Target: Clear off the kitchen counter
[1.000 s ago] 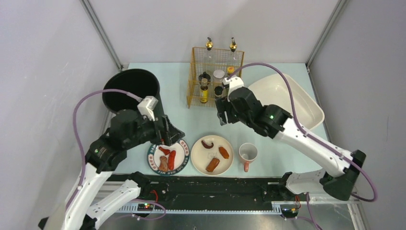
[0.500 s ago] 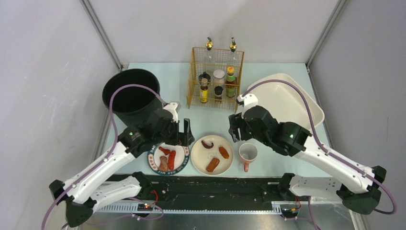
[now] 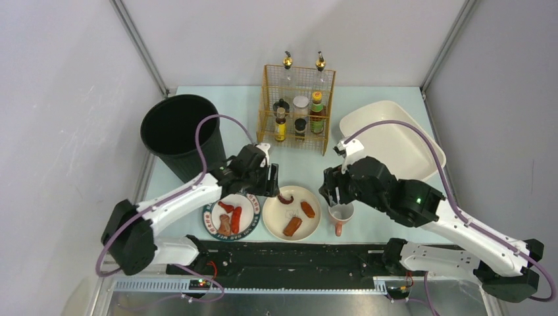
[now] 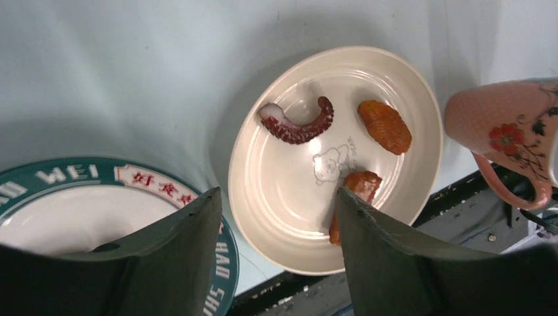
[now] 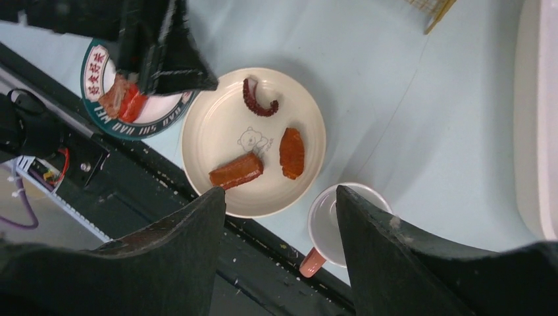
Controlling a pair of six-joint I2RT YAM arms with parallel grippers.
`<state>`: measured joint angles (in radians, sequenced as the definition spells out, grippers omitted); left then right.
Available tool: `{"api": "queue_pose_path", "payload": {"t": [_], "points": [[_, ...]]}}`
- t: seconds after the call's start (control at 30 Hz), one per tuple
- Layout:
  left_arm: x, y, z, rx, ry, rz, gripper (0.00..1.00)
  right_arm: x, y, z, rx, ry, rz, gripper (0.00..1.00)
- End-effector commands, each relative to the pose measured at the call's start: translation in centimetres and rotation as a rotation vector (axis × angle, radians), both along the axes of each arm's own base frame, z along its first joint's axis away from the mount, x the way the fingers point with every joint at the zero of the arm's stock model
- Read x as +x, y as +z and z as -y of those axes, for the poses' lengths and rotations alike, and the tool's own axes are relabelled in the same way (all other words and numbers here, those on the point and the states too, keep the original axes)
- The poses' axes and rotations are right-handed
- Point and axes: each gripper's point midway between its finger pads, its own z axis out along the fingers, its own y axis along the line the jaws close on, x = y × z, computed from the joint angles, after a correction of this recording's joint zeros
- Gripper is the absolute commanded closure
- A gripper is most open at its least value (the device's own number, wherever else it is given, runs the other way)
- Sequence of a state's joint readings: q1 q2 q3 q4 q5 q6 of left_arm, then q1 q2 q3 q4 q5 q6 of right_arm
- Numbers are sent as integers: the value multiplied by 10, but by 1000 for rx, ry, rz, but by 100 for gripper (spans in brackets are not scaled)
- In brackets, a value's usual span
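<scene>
Black bin [image 3: 174,163] back left, wire rack [image 3: 303,79] of bottles [image 3: 281,125], perhaps condiments; white tub [image 3: 401,148] back right

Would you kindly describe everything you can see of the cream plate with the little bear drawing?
The cream plate is round and glossy, ceramic by its look, with a raised rim and a faint bear drawing in the middle. It lies flat on the kitchen counter near the front edge, between a green-rimmed plate and a pink cup, close to both. On it lie a purple octopus tentacle and two orange-brown fried pieces, spaced apart.
</scene>
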<state>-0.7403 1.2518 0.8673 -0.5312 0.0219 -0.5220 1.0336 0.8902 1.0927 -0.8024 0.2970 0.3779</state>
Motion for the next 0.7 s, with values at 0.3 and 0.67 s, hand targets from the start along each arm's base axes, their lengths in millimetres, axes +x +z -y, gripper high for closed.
{"api": "queue_pose_path", "payload": {"t": [0.3, 0.67], "points": [[25, -49, 11, 8, -81, -90, 36, -21, -11, -3, 50, 56, -31, 34], [14, -80, 2, 35, -88, -158, 40, -23, -15, -7, 52, 70, -43, 34]]}}
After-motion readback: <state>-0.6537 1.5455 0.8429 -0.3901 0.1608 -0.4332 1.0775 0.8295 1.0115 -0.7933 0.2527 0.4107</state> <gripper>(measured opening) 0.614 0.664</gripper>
